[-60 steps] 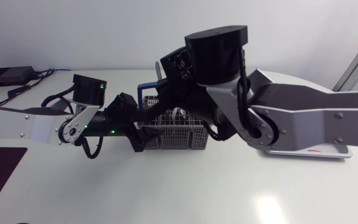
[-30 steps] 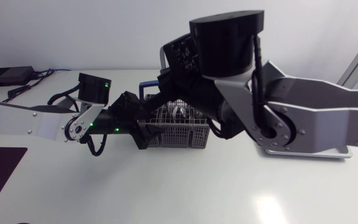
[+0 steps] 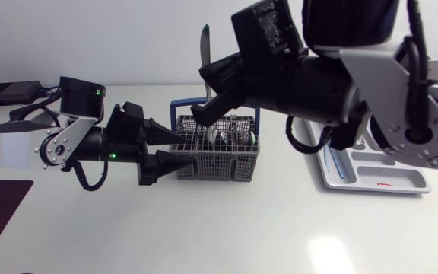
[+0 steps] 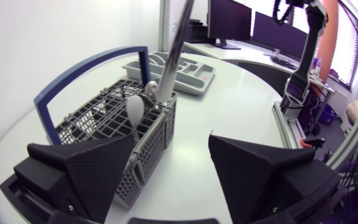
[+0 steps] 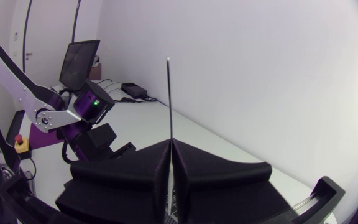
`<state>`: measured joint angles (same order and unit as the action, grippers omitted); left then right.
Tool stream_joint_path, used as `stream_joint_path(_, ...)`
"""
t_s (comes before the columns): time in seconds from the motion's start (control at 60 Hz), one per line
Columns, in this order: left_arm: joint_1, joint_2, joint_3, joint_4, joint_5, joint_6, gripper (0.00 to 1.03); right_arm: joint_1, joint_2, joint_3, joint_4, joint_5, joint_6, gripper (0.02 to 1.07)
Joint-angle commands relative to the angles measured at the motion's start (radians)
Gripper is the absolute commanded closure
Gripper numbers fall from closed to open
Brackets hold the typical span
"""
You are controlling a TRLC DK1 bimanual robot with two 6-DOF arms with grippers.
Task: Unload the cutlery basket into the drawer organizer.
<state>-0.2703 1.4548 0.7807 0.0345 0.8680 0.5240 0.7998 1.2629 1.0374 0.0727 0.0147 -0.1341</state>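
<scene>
On the white table (image 3: 204, 228), the right gripper (image 3: 210, 108) is clamping a knife (image 3: 204, 47) above the cutlery basket (image 3: 219, 164); the left gripper (image 3: 167, 147) is gaping beside it.

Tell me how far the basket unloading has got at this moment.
Done: unclear. The drawer organizer shows one bluish streak, otherwise bare slots.
In hand: the right gripper is shut on a knife, held upright at the cutlery basket.
Left: spoons sit in the basket; the open left gripper is at its wall.
</scene>
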Motion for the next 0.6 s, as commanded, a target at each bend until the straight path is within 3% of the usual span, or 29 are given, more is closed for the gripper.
stream_joint_path(0.0,-0.006,-0.040,0.011,-0.056,0.052,0.079,0.14,-0.021,-0.042,-0.027,-0.017,-0.055,0.024,0.99)
stream_joint_path(0.167,-0.033,-0.060,0.019,-0.128,0.149,0.114,0.14,-0.065,-0.054,-0.039,-0.065,-0.183,0.064,0.99)
stream_joint_path(0.583,-0.066,0.032,0.130,-0.159,0.175,0.087,0.14,-0.123,-0.057,0.000,-0.160,-0.372,0.120,0.99)
